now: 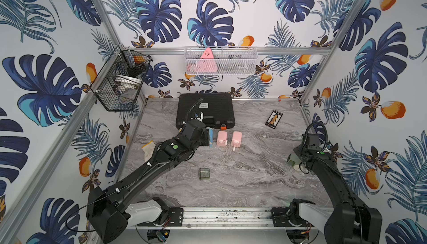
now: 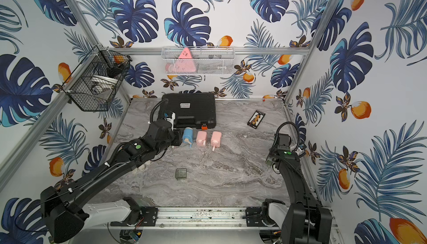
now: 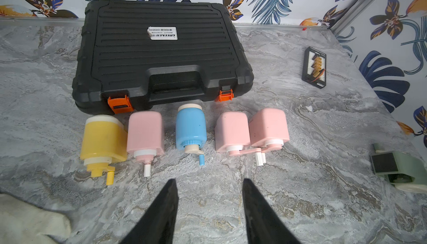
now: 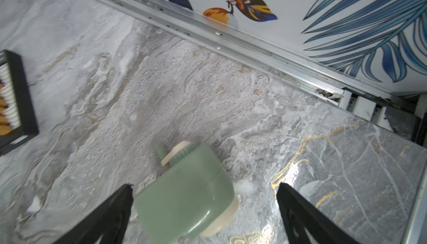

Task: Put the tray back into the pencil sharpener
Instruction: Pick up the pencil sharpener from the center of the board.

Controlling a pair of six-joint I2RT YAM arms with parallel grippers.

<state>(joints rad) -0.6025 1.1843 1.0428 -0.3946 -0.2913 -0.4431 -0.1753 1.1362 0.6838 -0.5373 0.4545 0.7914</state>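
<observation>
Left end effector spread; yellow sharpener only in left wrist view.

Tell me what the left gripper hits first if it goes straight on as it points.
Most likely the blue pencil sharpener, its crank end nearest: the open, empty left gripper points just beside it. Depth is unclear, so the marble table might come first.
</observation>
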